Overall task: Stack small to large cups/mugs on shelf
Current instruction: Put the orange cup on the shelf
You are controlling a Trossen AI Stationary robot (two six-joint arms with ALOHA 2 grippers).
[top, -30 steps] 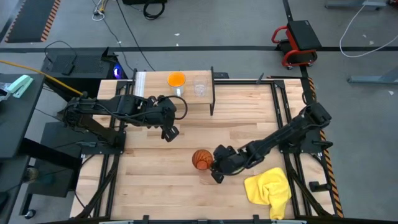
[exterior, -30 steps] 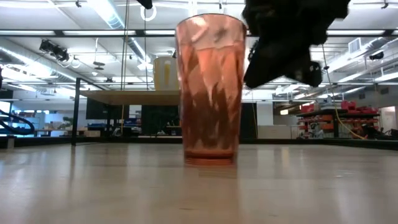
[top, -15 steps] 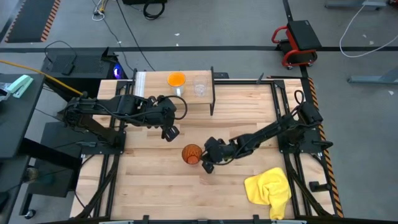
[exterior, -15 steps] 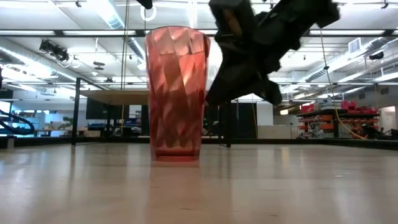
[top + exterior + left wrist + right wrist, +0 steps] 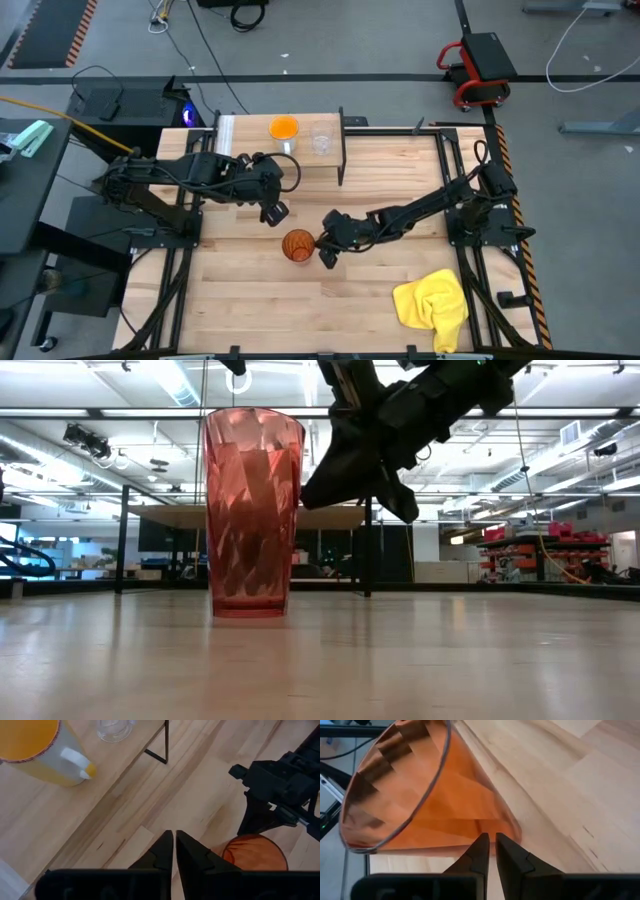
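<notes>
Tumbler (image 5: 298, 245) upright, apparently empty

Floor (image 5: 330, 40): grey, smooth, crossed by black cables (image 5: 215, 50) and a white cable (image 5: 590, 35).
Red-and-black cart (image 5: 478, 65): stood on the floor beyond the tabletop.
Striped mat (image 5: 50, 30): black with orange hatching, laid at the far left.
Dark stand (image 5: 130, 100): beside the tabletop, with a blue light (image 5: 186, 115) shown.
Ceiling (image 5: 120, 390): open, hung with long strip lights (image 5: 170, 378) and ducting.
Far room: shelving (image 5: 540, 555) and clutter seen at a distance.
</notes>
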